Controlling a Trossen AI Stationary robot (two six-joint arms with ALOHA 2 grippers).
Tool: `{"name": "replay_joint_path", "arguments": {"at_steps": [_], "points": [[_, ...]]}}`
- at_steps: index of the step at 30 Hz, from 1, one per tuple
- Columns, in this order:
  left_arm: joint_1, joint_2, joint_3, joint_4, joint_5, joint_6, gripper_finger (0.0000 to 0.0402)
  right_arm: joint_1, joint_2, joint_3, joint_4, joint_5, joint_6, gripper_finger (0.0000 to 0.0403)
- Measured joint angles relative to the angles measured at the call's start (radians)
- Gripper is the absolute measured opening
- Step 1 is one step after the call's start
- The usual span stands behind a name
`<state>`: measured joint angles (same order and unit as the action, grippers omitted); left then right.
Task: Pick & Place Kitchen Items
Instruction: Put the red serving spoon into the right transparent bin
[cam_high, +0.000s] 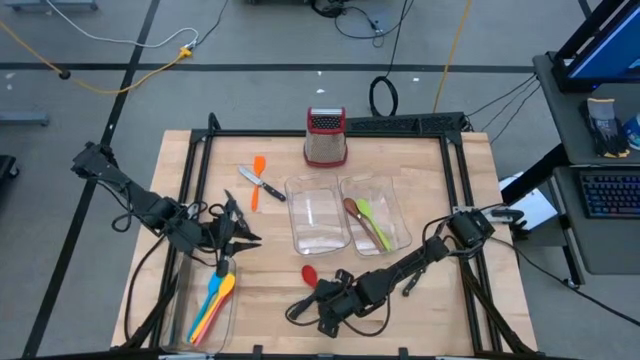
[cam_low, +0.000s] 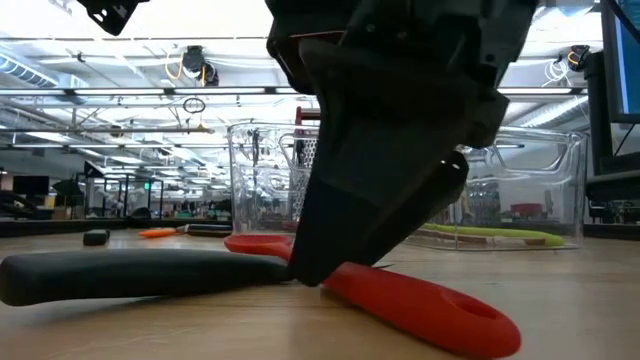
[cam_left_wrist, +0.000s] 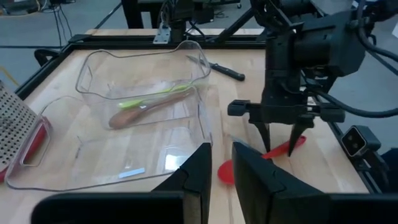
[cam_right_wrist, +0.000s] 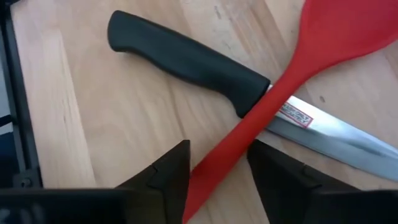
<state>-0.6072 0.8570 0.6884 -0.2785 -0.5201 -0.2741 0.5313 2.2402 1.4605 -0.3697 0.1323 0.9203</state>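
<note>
Low at the table's 6 o'clock edge, the right gripper (cam_right_wrist: 217, 171) points straight down, fingers apart astride the red spoon (cam_right_wrist: 298, 74) lying across a black-handled knife (cam_right_wrist: 193, 62); left gripper (cam_high: 228, 240) waits at 8 o'clock, parted, empty

One camera looks straight down on the wooden desk (cam_high: 400, 160); another sits level at desk height; both wrist cameras look closely past their fingers.

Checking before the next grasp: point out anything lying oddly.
The red spoon lies crossed over the black-handled knife, resting on its blade near the handle. The right gripper straddles the spoon's handle, open.
</note>
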Motion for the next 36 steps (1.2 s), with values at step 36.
{"name": "replay_joint_path", "arguments": {"at_steps": [36], "points": [[-0.074, 0.000, 0.000, 0.023, -0.005, 0.010, 0.0065, 0.028, -0.086, -0.007, 0.024, 0.055, 0.058, 0.0033]]}}
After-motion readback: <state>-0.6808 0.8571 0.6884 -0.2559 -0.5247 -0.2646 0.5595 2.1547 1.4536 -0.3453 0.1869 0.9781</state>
